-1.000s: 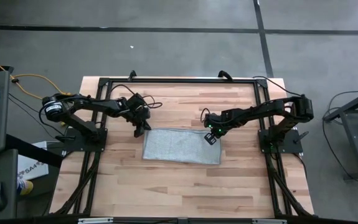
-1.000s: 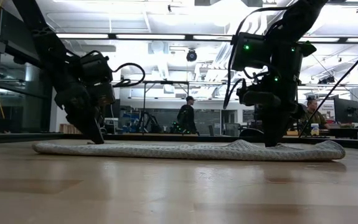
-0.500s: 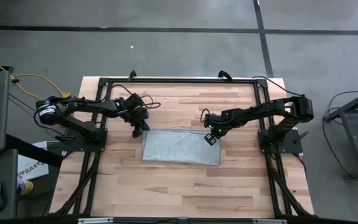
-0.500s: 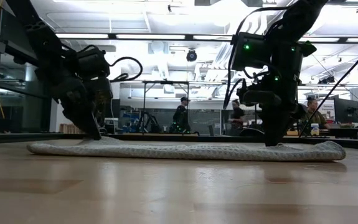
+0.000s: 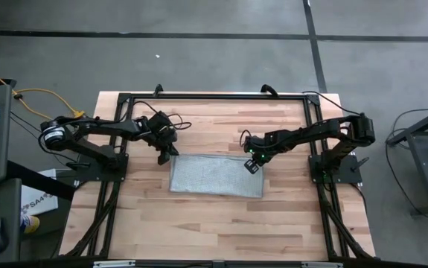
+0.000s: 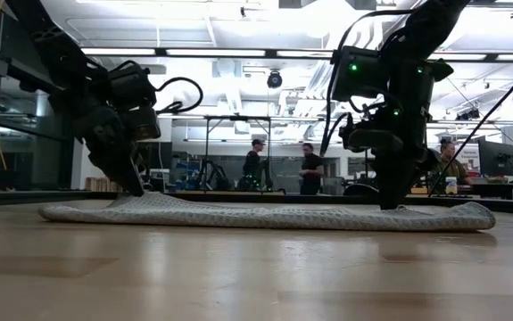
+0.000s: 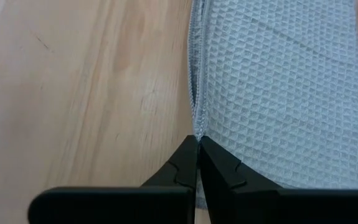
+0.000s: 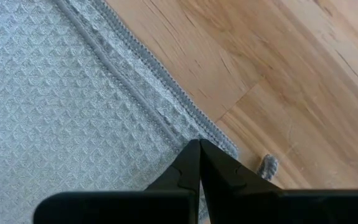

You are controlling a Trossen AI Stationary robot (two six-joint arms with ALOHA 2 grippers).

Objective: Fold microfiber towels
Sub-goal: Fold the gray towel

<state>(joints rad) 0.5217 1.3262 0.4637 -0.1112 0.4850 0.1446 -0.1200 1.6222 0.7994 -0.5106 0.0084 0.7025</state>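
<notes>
Left end effector (image 5: 173, 153) is down at the far left corner of the microfiber towel (image 5: 216, 175), fingers pressed together right on the hemmed edge, and from the left wrist view it looks like it's pinching that corner. At table height the cloth rises a bit into a little tent under it, so I'd say it's got hold. Right end effector (image 5: 250, 165) is at the far right corner, fingers also squeezed together on the stitched border, pinching the edge there as far as I can tell

Towel itself lies in the middle of the wooden worktop (image 5: 199, 223), a longish flat rectangle that looks already doubled over, with a puffy rolled edge on the right end in the low view

Handling-wise: it looks light and totally floppy, waffle weave, no stiffness at all, so it'll sag between the two grips and drag on the wood rather than slide clean. Nothing fragile about it. Corners on the hem seem the right place to grab, since the stitching gives the fingers something thicker to bite. Both corners probably need lifting together or it'll bunch up
</notes>
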